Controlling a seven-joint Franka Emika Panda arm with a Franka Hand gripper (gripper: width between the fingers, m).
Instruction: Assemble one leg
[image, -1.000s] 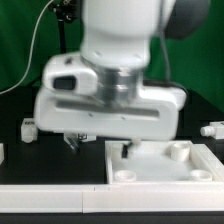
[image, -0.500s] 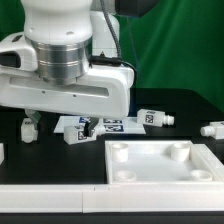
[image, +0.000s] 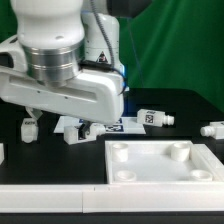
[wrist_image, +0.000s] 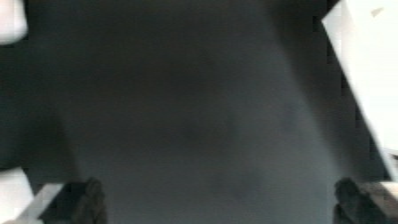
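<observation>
Several white legs with marker tags lie on the black table in the exterior view: one (image: 155, 118) right of centre, one (image: 212, 129) at the far right, one (image: 28, 127) at the left, and one (image: 72, 131) partly hidden under my hand. My gripper (image: 60, 122) hangs low over the table's left part, near the two left legs. In the wrist view the gripper (wrist_image: 219, 205) is open wide, and only blurred dark table shows between its fingers (wrist_image: 75, 200). It holds nothing.
The large flat white tray-like piece (image: 165, 162) with round corner sockets lies at the front right. A tagged flat white board (image: 112, 125) shows behind the hand. A white strip (image: 50, 200) runs along the front edge. Green backdrop behind.
The arm has swung from over the tray-like piece to the exterior view's left, uncovering the leg right of centre. In the last half second it shifted only slightly.
</observation>
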